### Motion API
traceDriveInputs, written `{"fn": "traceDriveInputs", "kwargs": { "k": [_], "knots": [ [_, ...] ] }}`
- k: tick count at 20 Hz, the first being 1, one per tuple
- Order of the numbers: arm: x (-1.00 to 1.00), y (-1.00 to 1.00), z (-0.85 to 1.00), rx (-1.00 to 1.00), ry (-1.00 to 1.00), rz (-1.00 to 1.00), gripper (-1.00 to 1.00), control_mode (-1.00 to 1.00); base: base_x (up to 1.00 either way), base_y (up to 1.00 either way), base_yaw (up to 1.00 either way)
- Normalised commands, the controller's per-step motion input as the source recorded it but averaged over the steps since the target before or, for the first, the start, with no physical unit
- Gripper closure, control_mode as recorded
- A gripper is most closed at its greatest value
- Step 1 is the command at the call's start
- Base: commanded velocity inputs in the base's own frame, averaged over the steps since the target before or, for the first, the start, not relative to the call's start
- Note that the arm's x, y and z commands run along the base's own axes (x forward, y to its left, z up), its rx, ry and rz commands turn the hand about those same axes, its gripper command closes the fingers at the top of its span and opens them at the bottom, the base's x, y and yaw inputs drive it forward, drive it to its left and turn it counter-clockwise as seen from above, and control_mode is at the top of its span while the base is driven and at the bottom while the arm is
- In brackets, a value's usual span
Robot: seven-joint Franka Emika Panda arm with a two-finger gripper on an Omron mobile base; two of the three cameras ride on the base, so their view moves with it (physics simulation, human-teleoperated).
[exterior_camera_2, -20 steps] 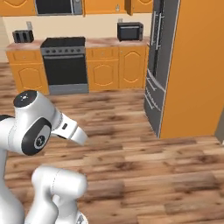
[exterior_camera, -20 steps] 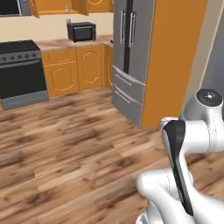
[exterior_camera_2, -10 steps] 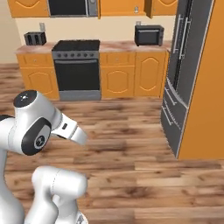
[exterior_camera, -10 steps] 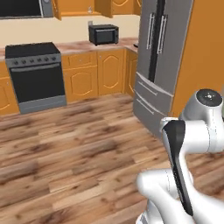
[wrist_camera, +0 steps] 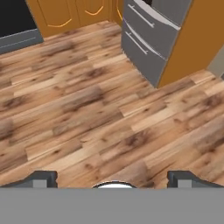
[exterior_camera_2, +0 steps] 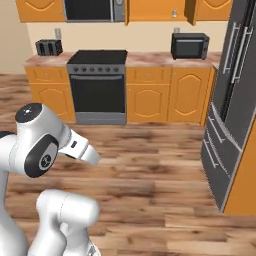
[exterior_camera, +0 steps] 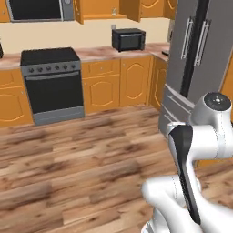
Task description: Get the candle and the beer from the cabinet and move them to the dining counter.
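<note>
The cabinet point(exterior_camera: 98, 8) point(exterior_camera_2: 152, 9) is an orange wall unit above the worktop, with a door point(exterior_camera: 130, 9) point(exterior_camera_2: 190, 12) swung open. A small pale thing point(exterior_camera_2: 175, 12) stands inside, too small to name. I cannot make out the candle or the beer. The dining counter is out of view. In the hand view my gripper point(wrist_camera: 113, 179) hangs over bare wood floor, open, its dark fingertips point(wrist_camera: 41, 178) far apart with nothing between them. My folded white arm point(exterior_camera: 200, 150) point(exterior_camera_2: 42, 150) stands well back from the cabinets.
A black stove point(exterior_camera: 52, 84) point(exterior_camera_2: 97, 85) sits between orange base cabinets. A black microwave point(exterior_camera: 129, 39) point(exterior_camera_2: 190, 46) and a toaster point(exterior_camera_2: 49, 47) stand on the marbled worktop. A tall grey fridge point(exterior_camera: 195, 59) point(exterior_camera_2: 232, 100) point(wrist_camera: 148, 39) stands at right. Wood floor point(exterior_camera: 91, 154) lies ahead.
The whole picture has slid to the right in both base views, so the camera has turned left; stove and open wall cabinet have come towards the middle. The arm's pose is unchanged.
</note>
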Motion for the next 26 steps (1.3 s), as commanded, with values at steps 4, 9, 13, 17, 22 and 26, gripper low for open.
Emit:
{"fn": "traceDriveInputs", "kwargs": {
  "k": [4, 9, 13, 17, 22, 26],
  "knots": [
    [0.00, 0.00, 0.00, 0.00, 0.00, 0.00, -1.00, 1.00, 0.91, 0.00, 0.19],
    [0.00, 0.00, 0.00, 0.00, 0.00, 0.00, -1.00, 1.00, 0.91, 0.00, 0.16],
    [0.00, 0.00, 0.00, 0.00, 0.00, 0.00, -1.00, 1.00, 0.87, -0.04, 0.16],
    [0.00, 0.00, 0.00, 0.00, 0.00, 0.00, -1.00, 1.00, 0.78, -0.17, 0.15],
    [0.00, 0.00, 0.00, 0.00, 0.00, 0.00, -1.00, 1.00, 0.69, -0.34, 0.07],
    [0.00, 0.00, 0.00, 0.00, 0.00, 0.00, -1.00, 1.00, 0.63, -0.47, 0.01]
  ]
}}
